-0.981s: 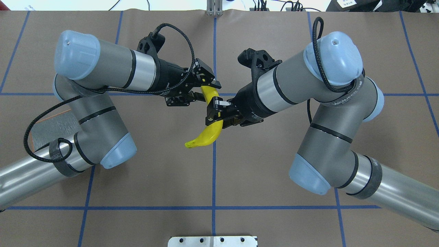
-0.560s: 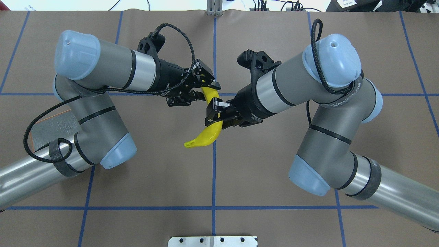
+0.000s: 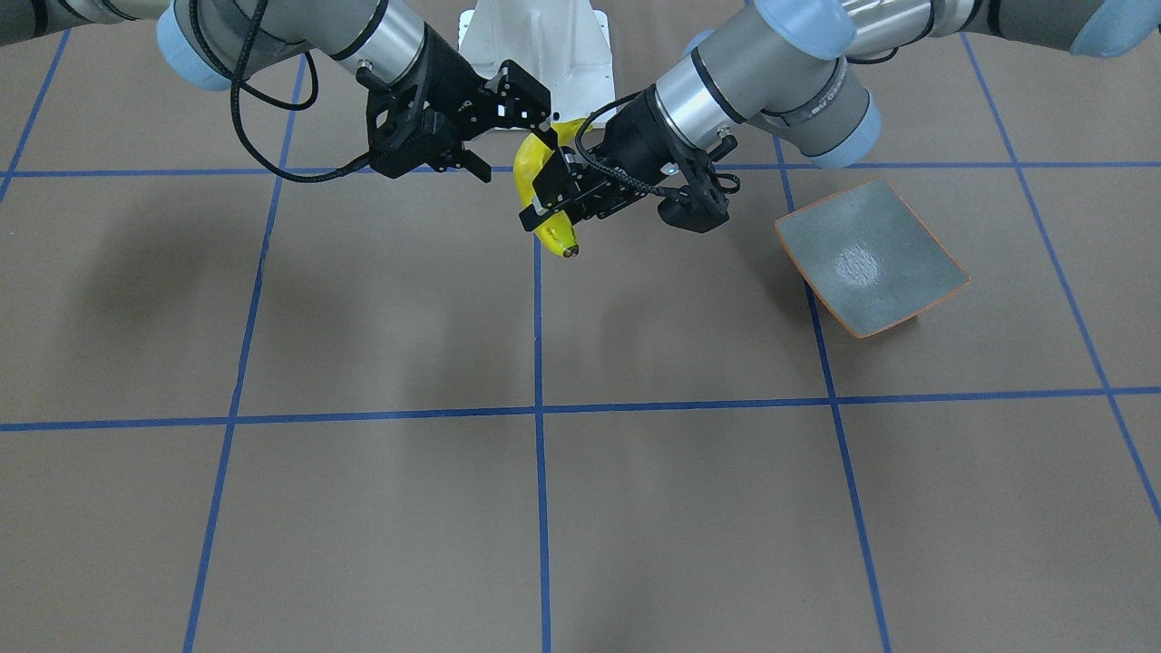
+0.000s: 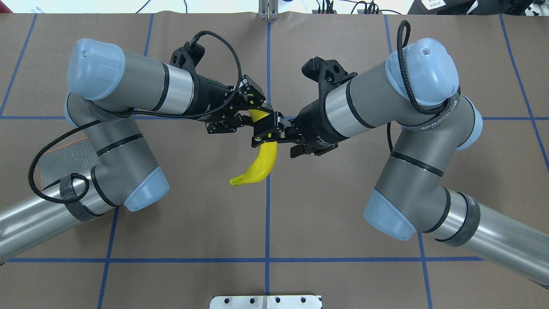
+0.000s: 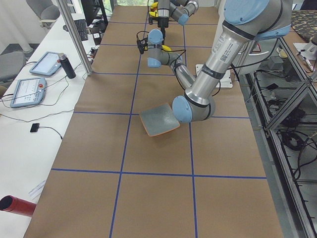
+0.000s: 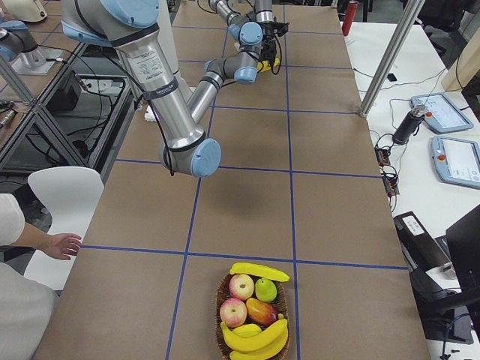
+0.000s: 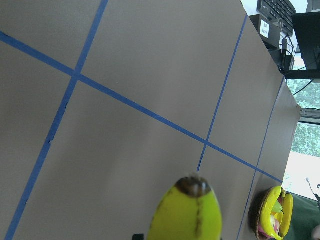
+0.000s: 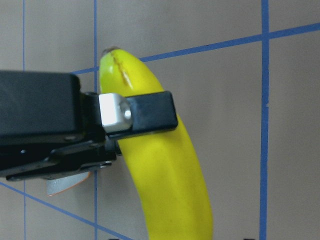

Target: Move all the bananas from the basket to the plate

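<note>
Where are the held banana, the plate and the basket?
banana (image 4: 263,161), overhead view, its free lower half.
plate (image 3: 898,249), front-facing view, bare middle.
basket (image 6: 218,322), exterior right view, left rim.

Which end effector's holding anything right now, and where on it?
Left end effector grips the banana near its brown-tipped end. Right end effector straddles the middle but looks open.

You've one glossy yellow curved banana (image 4: 262,163) aloft at centre | other yellow bananas (image 6: 255,341) in woven basket (image 6: 219,298), 3 o'clock | grey-blue rectangular plate (image 3: 871,258), 9 o'clock.
</note>
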You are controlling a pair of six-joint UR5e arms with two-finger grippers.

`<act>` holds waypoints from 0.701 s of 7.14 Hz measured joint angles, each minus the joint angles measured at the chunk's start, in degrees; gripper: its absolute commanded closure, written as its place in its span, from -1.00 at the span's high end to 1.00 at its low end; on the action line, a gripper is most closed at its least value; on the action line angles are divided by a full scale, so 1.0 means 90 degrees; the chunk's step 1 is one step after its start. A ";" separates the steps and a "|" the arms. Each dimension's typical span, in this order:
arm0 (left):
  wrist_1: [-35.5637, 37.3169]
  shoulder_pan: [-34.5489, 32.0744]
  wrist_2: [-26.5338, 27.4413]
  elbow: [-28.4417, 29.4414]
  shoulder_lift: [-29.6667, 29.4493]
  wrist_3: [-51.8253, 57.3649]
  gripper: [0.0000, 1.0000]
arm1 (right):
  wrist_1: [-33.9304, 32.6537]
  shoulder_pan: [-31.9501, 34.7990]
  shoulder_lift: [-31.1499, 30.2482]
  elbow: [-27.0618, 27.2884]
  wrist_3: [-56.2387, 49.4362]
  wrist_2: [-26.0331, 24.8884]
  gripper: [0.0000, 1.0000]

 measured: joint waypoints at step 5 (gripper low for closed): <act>0.0590 -0.1357 -0.1454 -0.0058 0.1203 0.0865 -1.00 | -0.0015 0.1702 -0.0606 0.0094 0.0060 0.1333 1.00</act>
